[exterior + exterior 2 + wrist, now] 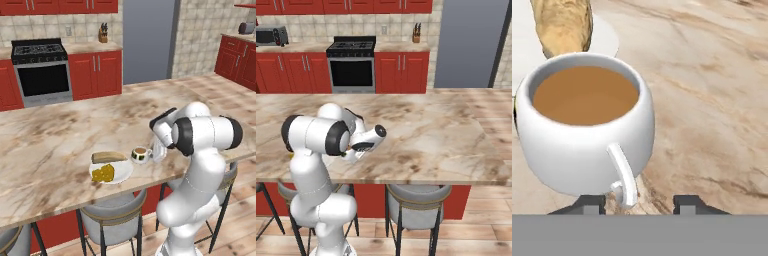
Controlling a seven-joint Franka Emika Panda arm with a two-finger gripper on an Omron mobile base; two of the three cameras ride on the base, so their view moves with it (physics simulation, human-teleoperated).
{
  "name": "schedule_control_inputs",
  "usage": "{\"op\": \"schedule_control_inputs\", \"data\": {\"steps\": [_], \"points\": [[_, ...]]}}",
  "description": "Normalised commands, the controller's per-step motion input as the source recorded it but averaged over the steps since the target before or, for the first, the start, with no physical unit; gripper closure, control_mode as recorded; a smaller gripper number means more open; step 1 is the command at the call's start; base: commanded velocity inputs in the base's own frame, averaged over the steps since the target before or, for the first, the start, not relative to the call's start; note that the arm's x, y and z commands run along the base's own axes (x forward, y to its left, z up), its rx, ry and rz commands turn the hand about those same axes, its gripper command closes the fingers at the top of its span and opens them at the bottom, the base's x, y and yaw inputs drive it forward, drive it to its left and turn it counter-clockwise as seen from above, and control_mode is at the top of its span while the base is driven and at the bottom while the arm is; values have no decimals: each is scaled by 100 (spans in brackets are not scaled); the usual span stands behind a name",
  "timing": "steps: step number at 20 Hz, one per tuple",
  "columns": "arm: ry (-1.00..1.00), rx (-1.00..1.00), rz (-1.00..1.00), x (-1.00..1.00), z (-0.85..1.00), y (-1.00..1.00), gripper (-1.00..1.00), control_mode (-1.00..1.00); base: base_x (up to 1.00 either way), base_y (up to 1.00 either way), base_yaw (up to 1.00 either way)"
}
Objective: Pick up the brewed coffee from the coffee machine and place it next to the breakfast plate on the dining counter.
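Note:
The brewed coffee, a white cup full of brown liquid, stands upright on the dining counter just right of the breakfast plate. The plate carries a bread piece and a yellow heap. My gripper is at the cup's right side. In the hand view the cup sits close in front of the gripper. Its handle hangs between the two fingertips, which stand apart and clear of it. The bread and plate rim show behind the cup.
Grey stools stand under the counter's near edge, beside my base. Bare marble stretches to the right of the cup. A stove and red cabinets line the far wall.

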Motion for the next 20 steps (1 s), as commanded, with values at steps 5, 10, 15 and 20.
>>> {"op": "schedule_control_inputs", "data": {"steps": [5,10,15,20], "points": [[-14,-7,3,-20,43,3,-100,-100,0,0,0],[-20,-12,4,-57,57,9,-100,-100,0,0,0],[-26,-13,2,-81,75,-1,-100,-100,0,0,0],[-17,-3,0,-78,77,-37,-100,-100,0,0,0]]}}
